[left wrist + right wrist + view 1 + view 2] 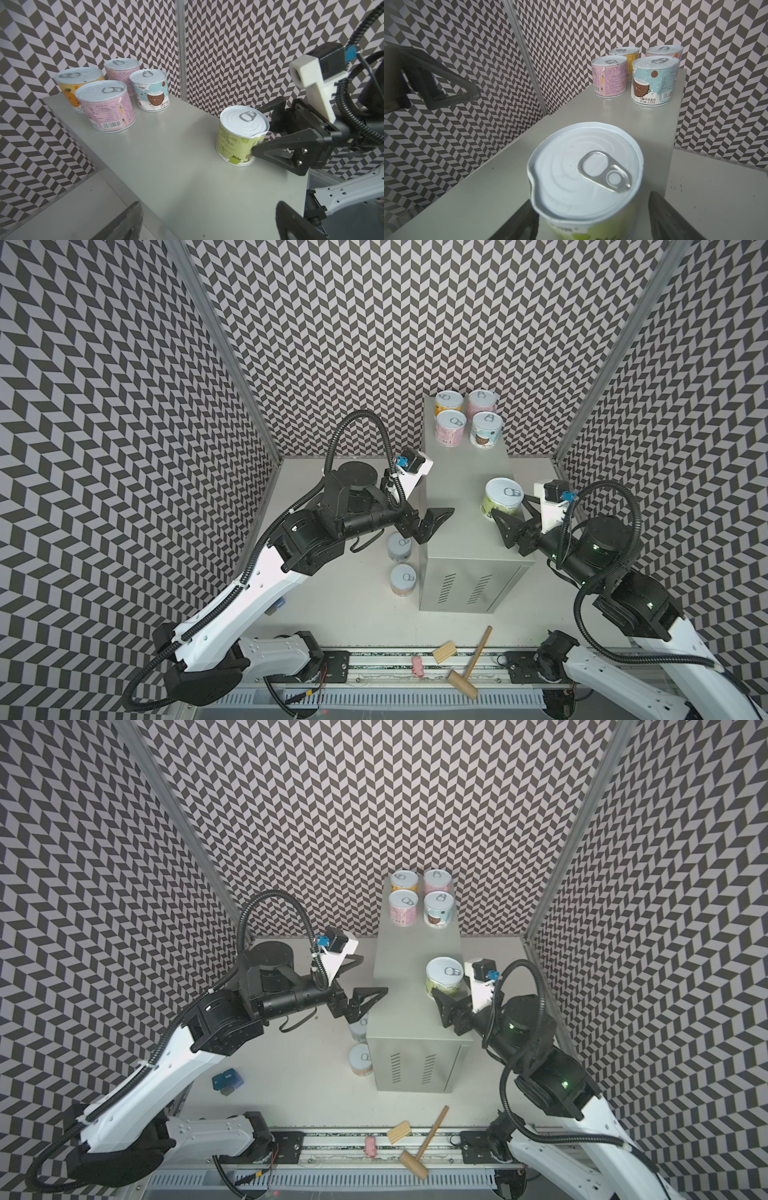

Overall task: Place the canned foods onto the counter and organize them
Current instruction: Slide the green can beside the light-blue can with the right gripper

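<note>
A green can (503, 497) stands upright on the counter (457, 472), near its right edge and between the jaws of the right gripper (512, 509). Four cans (451, 428) form a square at the counter's back end.

The left wrist view alone shows the near finger (276, 149) touching the can's label low down. The far finger (270, 106) is mostly hidden behind the can. The right wrist view suggests a sliver of gap on one side, so it is not clear whether the can is clamped.

In a top view, two cans (403, 578) stand on the table (353, 605) beside the counter. Another shows a blue item (226, 1079) near the left arm. The left gripper (434, 524) hangs over the counter's left edge, spread wide and holding nothing.
</note>
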`<control>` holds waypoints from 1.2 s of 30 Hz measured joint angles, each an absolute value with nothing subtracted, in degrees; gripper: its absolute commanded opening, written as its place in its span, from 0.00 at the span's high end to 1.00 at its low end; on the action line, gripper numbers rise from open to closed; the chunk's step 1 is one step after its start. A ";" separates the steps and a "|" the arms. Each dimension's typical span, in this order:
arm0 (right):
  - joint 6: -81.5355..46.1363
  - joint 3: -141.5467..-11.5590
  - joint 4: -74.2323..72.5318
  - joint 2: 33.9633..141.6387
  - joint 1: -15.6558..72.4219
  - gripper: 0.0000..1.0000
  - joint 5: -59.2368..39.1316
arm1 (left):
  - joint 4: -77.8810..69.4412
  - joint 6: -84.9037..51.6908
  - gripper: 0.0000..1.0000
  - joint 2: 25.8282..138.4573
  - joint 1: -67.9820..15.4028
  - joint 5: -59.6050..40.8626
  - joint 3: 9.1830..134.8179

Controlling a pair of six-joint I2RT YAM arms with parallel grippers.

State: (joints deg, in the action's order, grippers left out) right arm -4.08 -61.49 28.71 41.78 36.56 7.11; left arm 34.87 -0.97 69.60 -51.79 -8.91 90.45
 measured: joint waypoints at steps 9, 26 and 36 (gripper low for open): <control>-4.01 -61.32 23.35 48.14 36.53 0.28 10.96 | 35.16 2.79 0.00 72.07 -55.51 -4.10 90.50; -2.52 -64.79 13.10 60.23 29.34 0.32 10.09 | 30.41 4.45 0.00 67.37 -55.48 1.83 82.96; -1.89 -64.79 10.39 61.95 25.23 0.32 5.93 | 29.21 4.45 0.00 67.11 -55.48 1.91 82.46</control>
State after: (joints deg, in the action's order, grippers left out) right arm -1.89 -64.79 10.39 61.95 25.23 5.93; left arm 29.21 4.45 67.11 -55.48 1.91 82.46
